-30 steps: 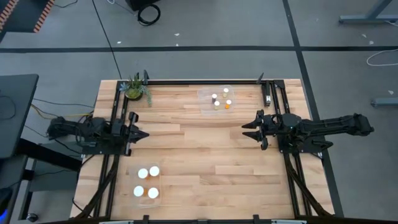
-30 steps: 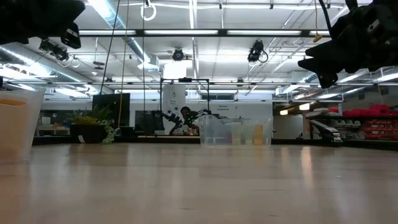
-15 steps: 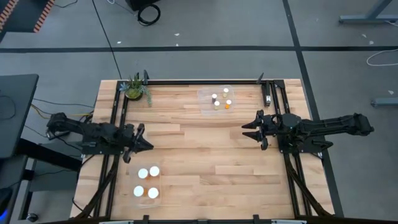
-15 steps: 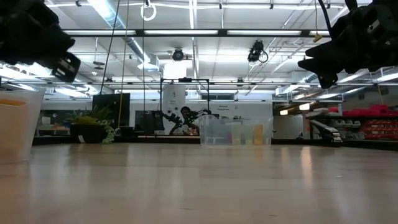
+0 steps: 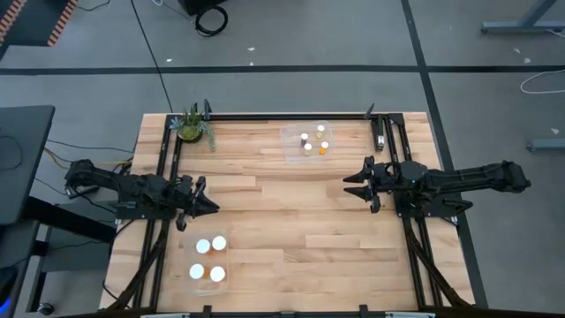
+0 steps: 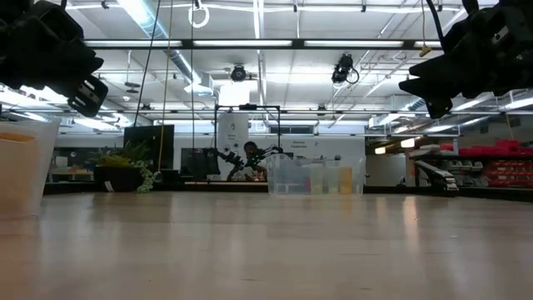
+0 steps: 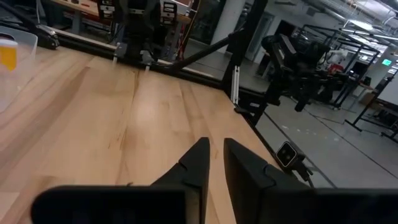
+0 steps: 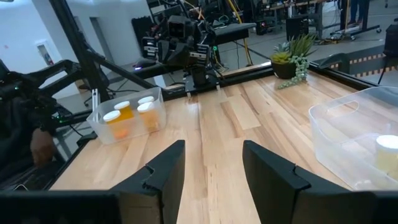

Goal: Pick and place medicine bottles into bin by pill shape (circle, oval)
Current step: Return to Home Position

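Observation:
Four narrow bottles [image 5: 312,141], one orange, stand in a clear bin [image 5: 291,132] at the table's far middle. Four wider white-topped bottles [image 5: 208,259] stand in a clear bin [image 5: 226,262] at the near left; the right wrist view shows them [image 8: 127,114] with orange bodies. My left gripper [image 5: 212,205] hovers shut and empty just beyond the near-left bin; its fingers nearly meet in the left wrist view [image 7: 215,152]. My right gripper [image 5: 347,185] hovers open and empty at the table's right middle, fingers apart in the right wrist view [image 8: 213,163].
A green potted plant [image 5: 192,126] stands at the far left corner. Black frame rails [image 5: 168,150] run along the left, right and far sides of the table. Bare wood [image 5: 282,212] lies between the two grippers.
My left gripper has gone toward the table's near edge and a little to the right, closing in on the near-left bin, then has held still. My right arm has kept still.

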Motion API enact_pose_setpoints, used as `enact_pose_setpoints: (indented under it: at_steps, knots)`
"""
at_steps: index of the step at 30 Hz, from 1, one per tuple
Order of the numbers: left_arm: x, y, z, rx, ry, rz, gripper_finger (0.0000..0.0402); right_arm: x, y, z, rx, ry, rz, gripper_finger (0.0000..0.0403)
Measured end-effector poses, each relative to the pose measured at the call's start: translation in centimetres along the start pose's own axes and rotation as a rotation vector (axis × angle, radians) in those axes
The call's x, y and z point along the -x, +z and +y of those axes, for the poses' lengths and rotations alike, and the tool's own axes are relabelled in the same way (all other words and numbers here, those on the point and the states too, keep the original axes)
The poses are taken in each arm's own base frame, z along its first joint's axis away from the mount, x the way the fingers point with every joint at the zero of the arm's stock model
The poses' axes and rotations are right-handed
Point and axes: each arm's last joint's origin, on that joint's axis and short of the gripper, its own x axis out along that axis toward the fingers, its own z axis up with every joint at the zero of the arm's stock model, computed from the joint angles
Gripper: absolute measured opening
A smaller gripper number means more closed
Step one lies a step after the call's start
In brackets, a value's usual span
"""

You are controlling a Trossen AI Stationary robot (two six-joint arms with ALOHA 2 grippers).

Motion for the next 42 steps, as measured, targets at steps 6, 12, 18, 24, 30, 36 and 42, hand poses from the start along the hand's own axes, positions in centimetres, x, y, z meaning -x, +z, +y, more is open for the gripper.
enact_pose_setpoints:
  at_steps: [6, 12, 18, 24, 30, 36, 42]
  knots:
    - [0.00, 0.01, 0.00, 0.000, 0.000, -0.001, 0.0052, 0.00, 0.00, 0.00, 0.000, 0.000, 0.000, 0.0168]
    - [0.00, 0.03, -0.01, 0.000, -0.001, -0.003, 0.0061, 0.00, 0.01, 0.00, 0.000, 0.000, 0.000, 0.0168]
    - [0.00, 0.02, -0.01, -0.001, -0.001, -0.003, 0.0056, 0.00, 0.01, 0.00, 0.000, 0.000, 0.000, 0.0168]
    - [0.00, 0.03, -0.01, 0.000, -0.002, -0.004, 0.0052, 0.00, 0.01, 0.00, 0.000, 0.000, 0.000, 0.0168]
    - [0.00, 0.04, -0.02, -0.001, -0.002, -0.005, 0.0061, 0.00, 0.01, 0.00, 0.000, 0.000, 0.000, 0.0168]
    - [0.00, 0.03, -0.01, 0.000, -0.002, -0.005, 0.0061, 0.00, 0.03, 0.01, 0.000, 0.000, -0.001, 0.0168]
    - [0.00, 0.03, -0.01, -0.001, -0.002, -0.005, 0.0053, 0.00, 0.04, 0.01, 0.000, 0.000, -0.001, 0.0168]
